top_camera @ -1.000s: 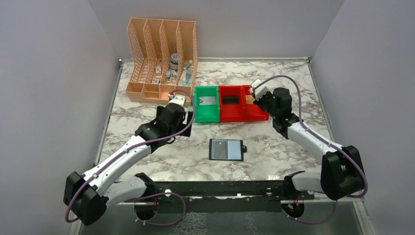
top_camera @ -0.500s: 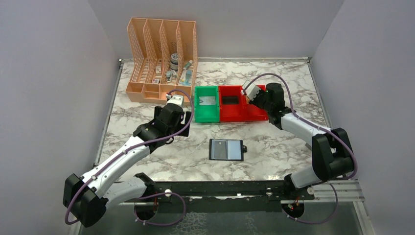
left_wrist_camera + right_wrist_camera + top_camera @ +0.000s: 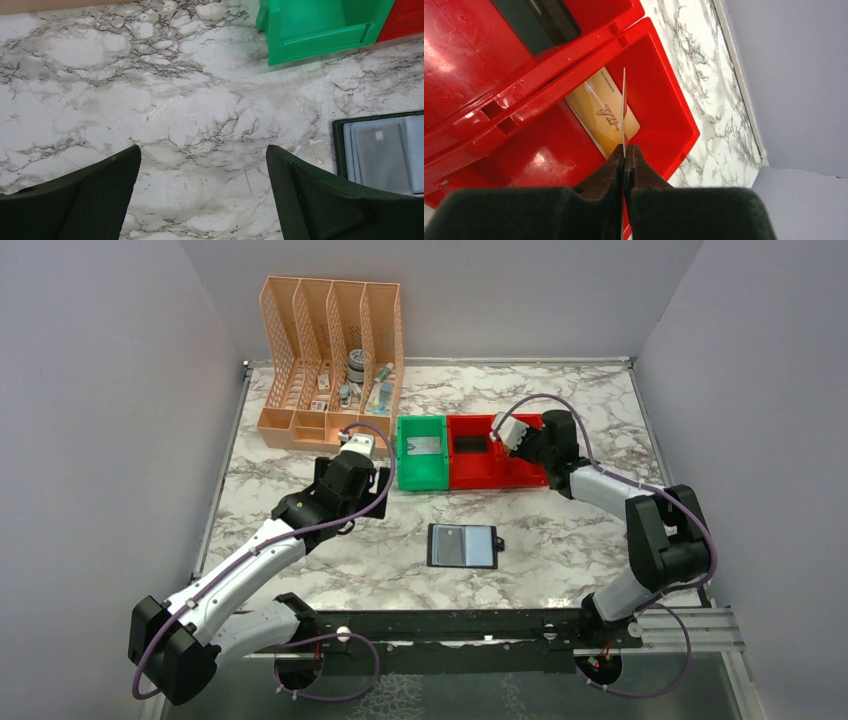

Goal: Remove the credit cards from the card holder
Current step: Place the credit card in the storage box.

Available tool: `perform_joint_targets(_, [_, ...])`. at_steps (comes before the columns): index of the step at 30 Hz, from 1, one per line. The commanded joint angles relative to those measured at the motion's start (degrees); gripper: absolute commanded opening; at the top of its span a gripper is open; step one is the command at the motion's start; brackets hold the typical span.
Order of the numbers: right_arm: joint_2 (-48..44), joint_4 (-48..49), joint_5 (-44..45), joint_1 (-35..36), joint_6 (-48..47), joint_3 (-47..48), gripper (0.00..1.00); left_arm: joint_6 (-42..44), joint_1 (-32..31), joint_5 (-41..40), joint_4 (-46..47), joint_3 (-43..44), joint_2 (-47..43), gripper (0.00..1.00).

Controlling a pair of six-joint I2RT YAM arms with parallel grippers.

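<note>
The black card holder [image 3: 462, 546] lies open and flat on the marble in front of the bins; its left edge [image 3: 380, 155] shows at the right of the left wrist view, with a grey card under its clear pocket. My right gripper [image 3: 624, 150] is shut on a thin credit card [image 3: 624, 110], seen edge-on, over the rightmost red bin [image 3: 664, 100]. A gold credit card [image 3: 601, 107] lies flat in that bin. In the top view the right gripper [image 3: 518, 443] hangs over the same bin. My left gripper [image 3: 202, 150] is open above bare marble, left of the holder.
A green bin [image 3: 420, 480] and two red bins [image 3: 475, 478] stand in a row behind the holder. A peach lattice organizer [image 3: 330, 370] with small items stands at the back left. Grey walls close in the table on three sides.
The right arm has folded inward and carried its gripper with the card a little left, over the rightmost red bin. The left arm and the card holder have not moved.
</note>
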Motion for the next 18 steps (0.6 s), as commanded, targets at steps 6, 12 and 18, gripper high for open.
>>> perform_joint_targets(6, [5.0,4.7,-1.1,-0.2,-4.2,3.0,0.01,0.4,0.2,-0.8,-0.6,-0.6,0.0,0.99])
perform_joint_targets(12, [9.5,5.8,-1.3,-0.3,-6.5,5.1,0.01,0.6,0.2,-1.1,-0.7,-0.7,0.1,0.99])
perform_joint_targets(18, [11.4,6.5,-2.2,-1.0,-7.6,5.2,0.01,0.8,0.1,-2.0,-0.7,-0.8,0.1,0.99])
